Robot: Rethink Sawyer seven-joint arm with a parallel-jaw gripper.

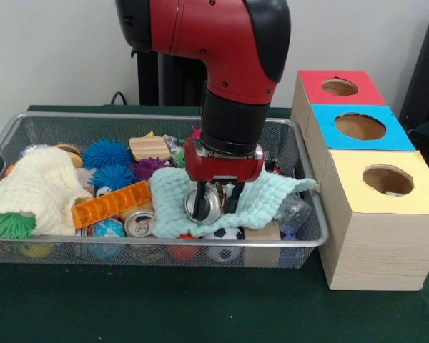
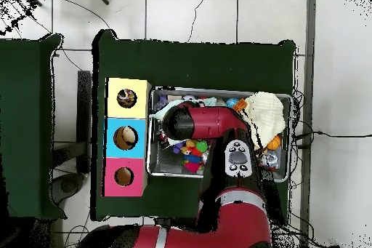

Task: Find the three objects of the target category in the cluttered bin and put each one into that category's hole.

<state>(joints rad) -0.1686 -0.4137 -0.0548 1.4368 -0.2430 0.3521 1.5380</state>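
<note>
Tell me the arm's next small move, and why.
Probably close the pincer: it is open around a silver can just above the mint cloth, still low inside the wire bin, so it needs a grip before heading to the boxes.

Front view close across the table, overhead view high, straight down, both showing wire bin (image 1: 300,153) (image 2: 154,132)

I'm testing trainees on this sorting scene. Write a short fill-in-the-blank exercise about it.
1. The gripper is open around a silver ____.
2. It hangs over the mint-green ____ in the bin.
3. The box nearest the front camera has a ____ top.
4. The box farthest from that camera has a ____ top.

Missing words: can; cloth; yellow; red
</note>
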